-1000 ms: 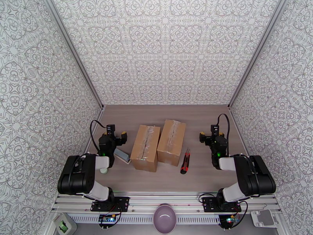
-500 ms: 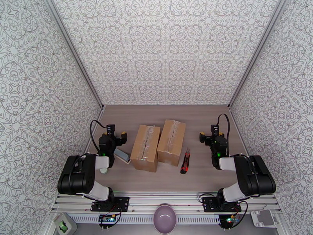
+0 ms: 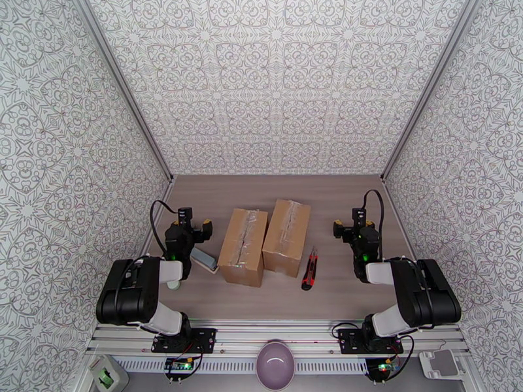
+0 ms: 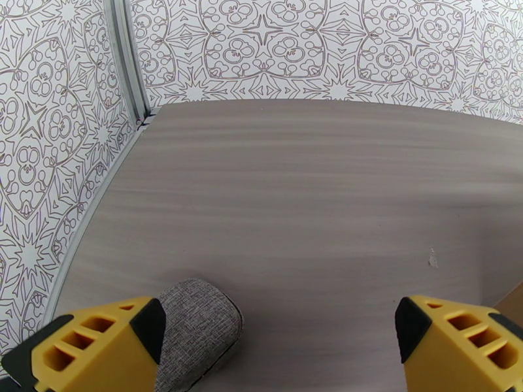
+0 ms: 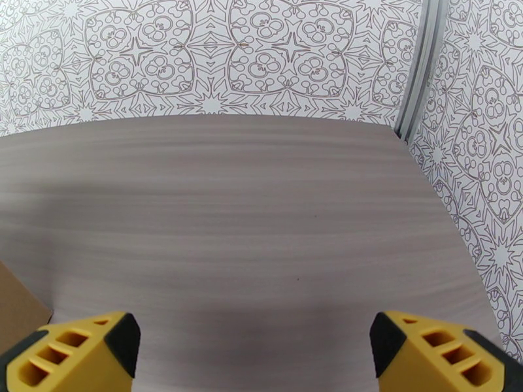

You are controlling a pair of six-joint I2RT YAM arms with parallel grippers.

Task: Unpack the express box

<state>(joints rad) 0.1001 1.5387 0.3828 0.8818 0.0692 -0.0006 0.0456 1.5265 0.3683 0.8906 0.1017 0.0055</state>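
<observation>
Two brown cardboard express boxes, both sealed with clear tape, lie side by side mid-table: one on the left (image 3: 243,247) and one on the right (image 3: 287,237). My left gripper (image 3: 190,228) hovers left of them, open, with nothing between its yellow fingertips (image 4: 98,341). The corner of a box (image 4: 514,302) peeks in at the left wrist view's right edge. On the boxes' right, my right gripper (image 3: 355,230) is open and empty too, its fingertips (image 5: 78,351) spread wide. A box corner (image 5: 16,302) shows at the lower left of the right wrist view.
A red and black box cutter (image 3: 310,268) lies on the table just right of the boxes. A grey fabric-covered block (image 3: 204,259) (image 4: 196,328) rests beside my left gripper. A purple bowl (image 3: 275,364) sits below the table's front rail. Patterned walls close in three sides.
</observation>
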